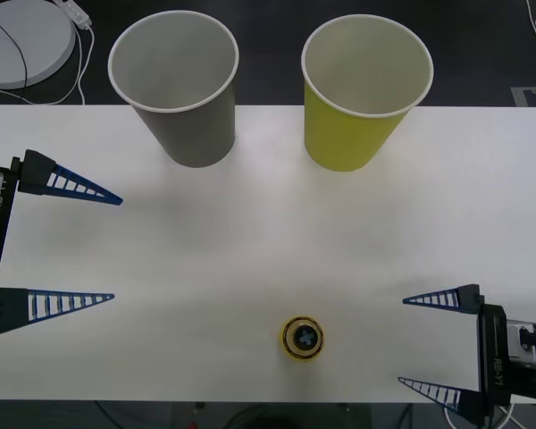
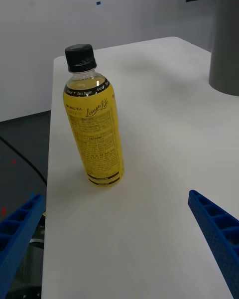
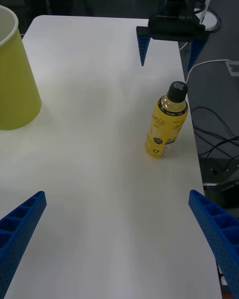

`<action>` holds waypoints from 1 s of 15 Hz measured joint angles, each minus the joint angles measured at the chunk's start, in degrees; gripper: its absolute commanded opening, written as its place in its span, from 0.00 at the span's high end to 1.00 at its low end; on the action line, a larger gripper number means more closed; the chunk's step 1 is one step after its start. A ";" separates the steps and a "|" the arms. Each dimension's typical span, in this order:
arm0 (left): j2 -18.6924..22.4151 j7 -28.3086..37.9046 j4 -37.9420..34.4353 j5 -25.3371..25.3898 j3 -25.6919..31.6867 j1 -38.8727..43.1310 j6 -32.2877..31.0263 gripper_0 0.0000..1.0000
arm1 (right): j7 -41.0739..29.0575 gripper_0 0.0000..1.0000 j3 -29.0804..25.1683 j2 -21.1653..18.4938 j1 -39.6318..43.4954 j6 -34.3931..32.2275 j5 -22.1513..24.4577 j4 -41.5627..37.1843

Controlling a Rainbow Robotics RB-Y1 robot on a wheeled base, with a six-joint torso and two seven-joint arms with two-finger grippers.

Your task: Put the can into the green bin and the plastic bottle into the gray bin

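The gray bin (image 1: 172, 85) and the green bin (image 1: 364, 89) stand upright side by side at the table's far edge, gray on the left. The plastic bottle (image 1: 303, 338), yellow with a black cap, stands upright near the front edge; it is also seen from the side (image 2: 94, 124) (image 3: 167, 122). My right gripper (image 1: 402, 342) is open, level with the bottle and a short way to its right, touching nothing. Open at the table's left side is my left gripper (image 1: 116, 248), far from the bottle. The can is out of view.
The white table (image 1: 250, 232) has bare room between the bins and the bottle. A round white disc (image 1: 22, 40) with a cable lies off the table at the back left. Cables (image 3: 214, 129) run over the floor past the front edge.
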 measured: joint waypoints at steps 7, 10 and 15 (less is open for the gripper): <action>0.00 0.00 0.00 0.00 0.00 0.00 0.00 0.00 | 1.50 0.00 7.10 1.57 -5.65 2.73 -0.86 0.01; 0.00 0.00 0.00 0.00 0.00 0.00 0.00 0.00 | 1.48 0.00 10.93 2.53 -8.89 4.28 -0.90 0.00; 0.00 0.00 0.00 0.00 0.00 0.00 0.00 0.00 | 1.04 0.00 14.78 4.30 -13.00 6.33 -0.37 0.00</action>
